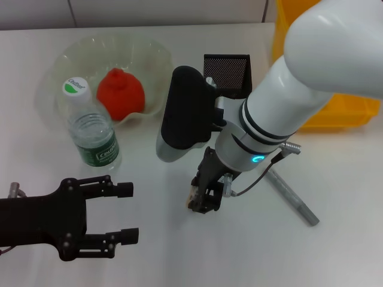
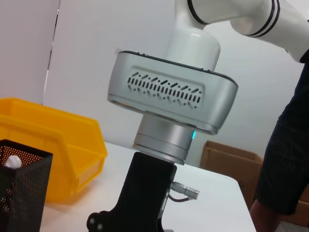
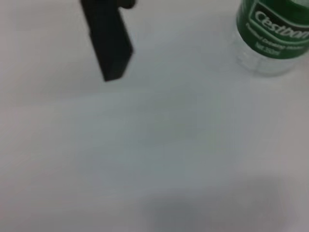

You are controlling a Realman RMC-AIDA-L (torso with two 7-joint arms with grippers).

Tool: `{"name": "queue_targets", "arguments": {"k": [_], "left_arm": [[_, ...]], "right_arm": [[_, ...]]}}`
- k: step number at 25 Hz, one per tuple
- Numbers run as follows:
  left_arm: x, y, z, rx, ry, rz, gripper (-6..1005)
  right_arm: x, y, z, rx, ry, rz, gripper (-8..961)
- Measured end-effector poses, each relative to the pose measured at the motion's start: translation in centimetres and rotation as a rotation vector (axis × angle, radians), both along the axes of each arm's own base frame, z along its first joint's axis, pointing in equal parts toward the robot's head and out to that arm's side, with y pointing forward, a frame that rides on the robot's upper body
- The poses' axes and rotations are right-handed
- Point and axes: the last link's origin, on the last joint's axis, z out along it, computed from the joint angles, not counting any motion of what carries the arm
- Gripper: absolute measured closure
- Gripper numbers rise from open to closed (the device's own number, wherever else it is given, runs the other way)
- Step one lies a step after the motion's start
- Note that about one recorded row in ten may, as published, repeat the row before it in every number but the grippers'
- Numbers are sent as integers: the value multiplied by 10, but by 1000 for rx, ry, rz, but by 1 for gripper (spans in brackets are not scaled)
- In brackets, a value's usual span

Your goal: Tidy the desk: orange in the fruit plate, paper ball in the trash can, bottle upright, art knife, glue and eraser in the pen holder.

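My right gripper (image 1: 203,200) points down at the table's middle, shut on a small beige eraser (image 1: 192,196). A grey art knife (image 1: 293,194) lies on the table to its right. The black mesh pen holder (image 1: 227,75) stands behind the right arm and also shows in the left wrist view (image 2: 21,191). The clear bottle (image 1: 90,128) with a green label stands upright at the left; its base shows in the right wrist view (image 3: 273,29). The orange (image 1: 121,92) sits in the clear fruit plate (image 1: 72,57). My left gripper (image 1: 127,213) is open and empty at the front left.
A yellow bin (image 1: 335,107) stands at the back right, also in the left wrist view (image 2: 58,142). A cardboard box (image 2: 231,162) and a person (image 2: 287,145) are beyond the table. A black finger (image 3: 108,43) hangs over bare table.
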Motion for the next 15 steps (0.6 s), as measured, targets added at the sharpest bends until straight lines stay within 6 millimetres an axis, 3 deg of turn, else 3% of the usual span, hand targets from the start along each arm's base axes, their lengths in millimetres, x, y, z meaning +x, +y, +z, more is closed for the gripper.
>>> {"name": "queue_targets", "arguments": {"k": [3, 8, 10, 11, 12, 15], "left_arm": [[0, -1, 0, -1, -1, 1, 213], [0, -2, 1, -5, -5, -4, 213], [0, -2, 2, -5, -4, -6, 213], [0, -2, 2, -5, -4, -7, 213], [0, -2, 2, -5, -4, -7, 213], [-1, -2, 2, -3, -2, -10, 213]], "right_arm": [[-7, 0, 6, 3, 31, -8, 542], [-29, 13, 38, 53, 136, -37, 542], [-37, 22, 59, 92, 195, -52, 542], [-44, 34, 85, 153, 271, -72, 544], [-44, 34, 85, 153, 271, -72, 546], [-46, 55, 122, 270, 388, -103, 553]]}}
